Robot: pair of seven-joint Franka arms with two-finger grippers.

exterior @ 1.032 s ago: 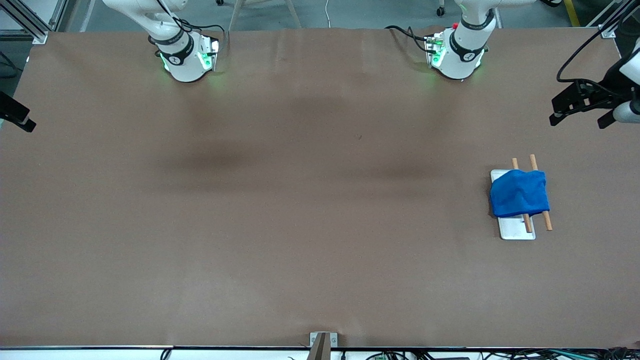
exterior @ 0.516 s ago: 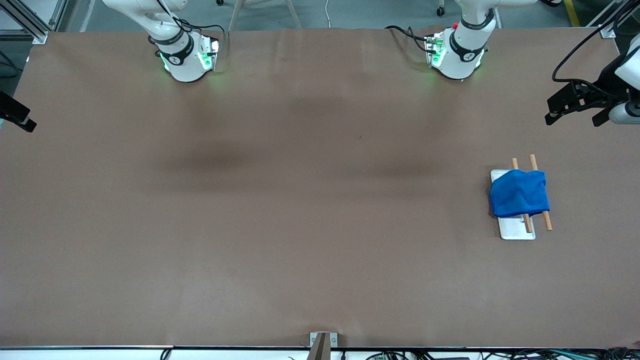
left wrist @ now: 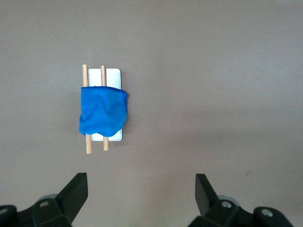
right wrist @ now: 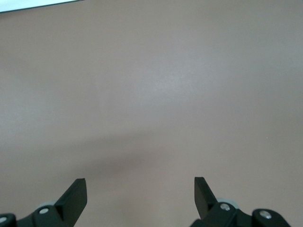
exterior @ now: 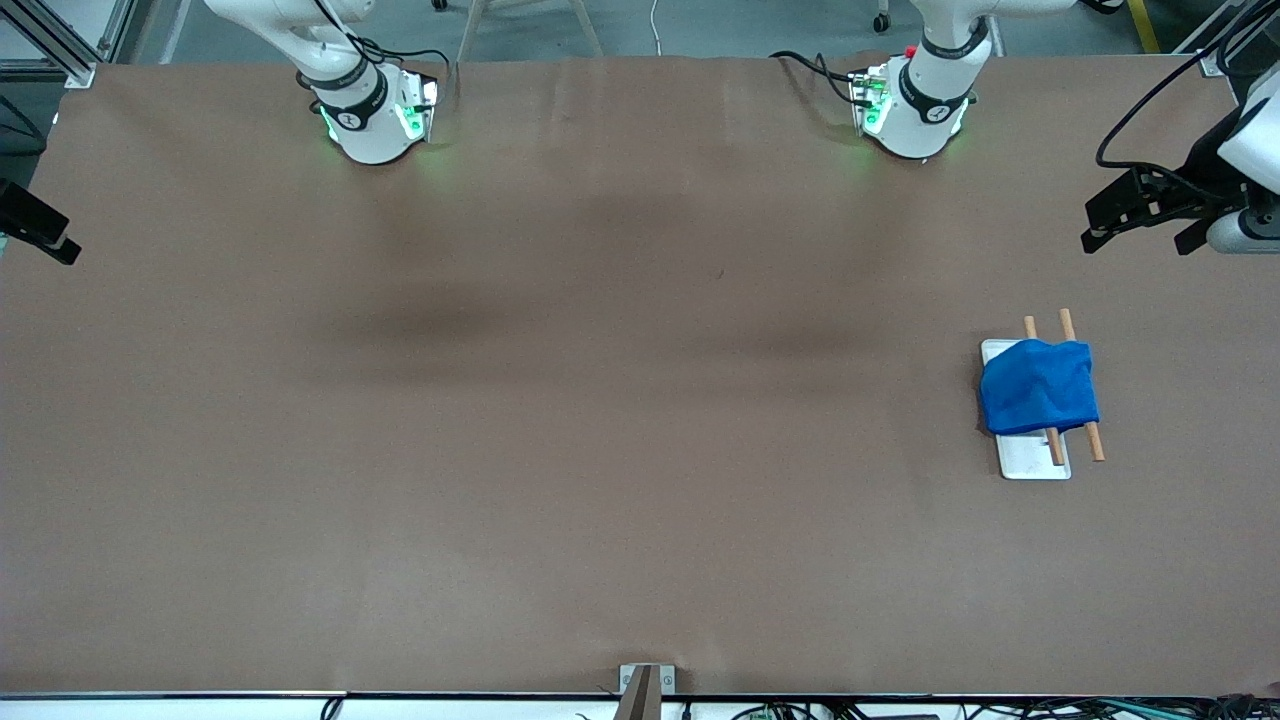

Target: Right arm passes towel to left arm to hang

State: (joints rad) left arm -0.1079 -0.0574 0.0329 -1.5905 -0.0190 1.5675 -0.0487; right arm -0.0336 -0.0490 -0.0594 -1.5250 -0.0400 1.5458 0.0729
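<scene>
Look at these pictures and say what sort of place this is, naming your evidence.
Probably a robotics lab or test bench: two white arm bases stand on a brown-covered table, cables trail along its edge, and a blue towel hangs over a small wooden-rod rack.

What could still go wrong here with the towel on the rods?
The towel is draped over both rods with bunched folds, so it could slide off if bumped. The left gripper, open, hangs over the table's end near the stand; a careless sweep might clip it. The right gripper is open over bare table.
</scene>
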